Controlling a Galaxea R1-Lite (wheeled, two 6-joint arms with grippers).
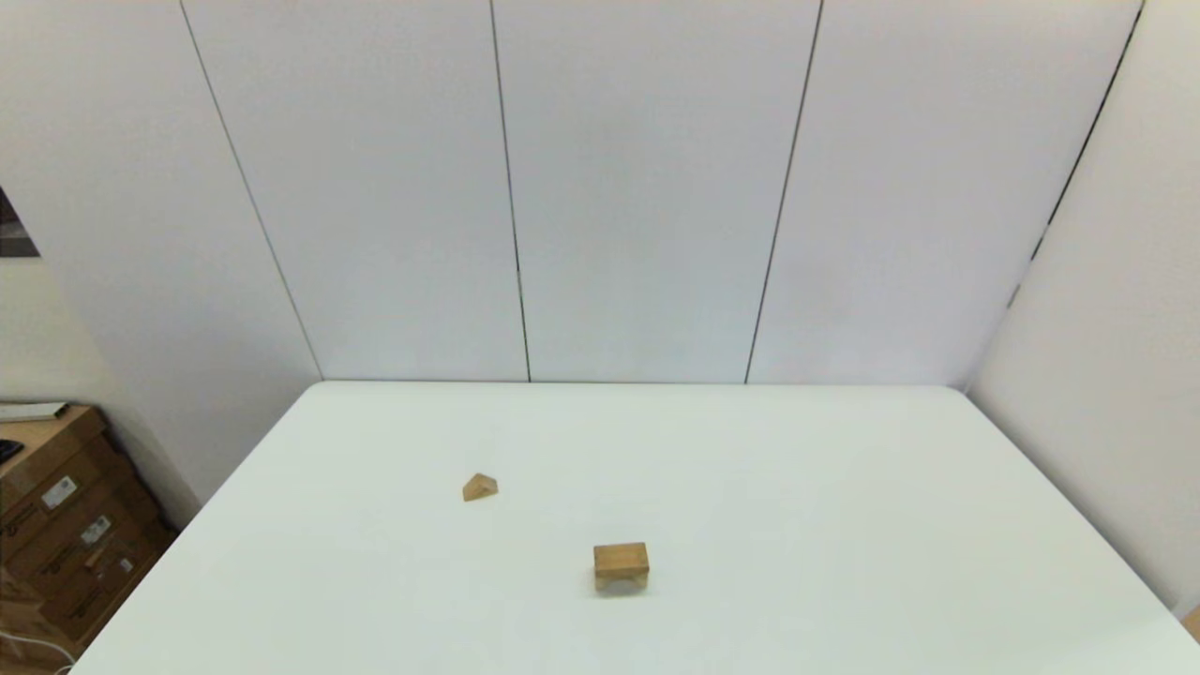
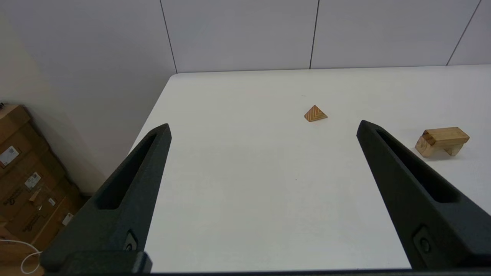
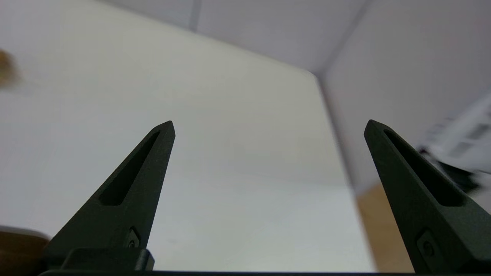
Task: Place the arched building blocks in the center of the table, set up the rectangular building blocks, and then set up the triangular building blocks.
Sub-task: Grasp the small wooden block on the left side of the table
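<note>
Rectangular slab already sits on the arched block [image 1: 621, 574] at mid-worktop [image 1: 844, 525].
You have the triangular block [image 2: 315, 114] lying ahead between the left jaws [image 2: 262, 128], the stack just outside them; both left and right jaws [image 3: 268, 128] gape wide, empty.

We see the right gripper [image 3: 268, 128] with its two black fingers [image 3: 130, 191] spread wide above the white table [image 3: 230, 153], a blurred tan shape [image 3: 7, 72] at the frame's left edge.
</note>
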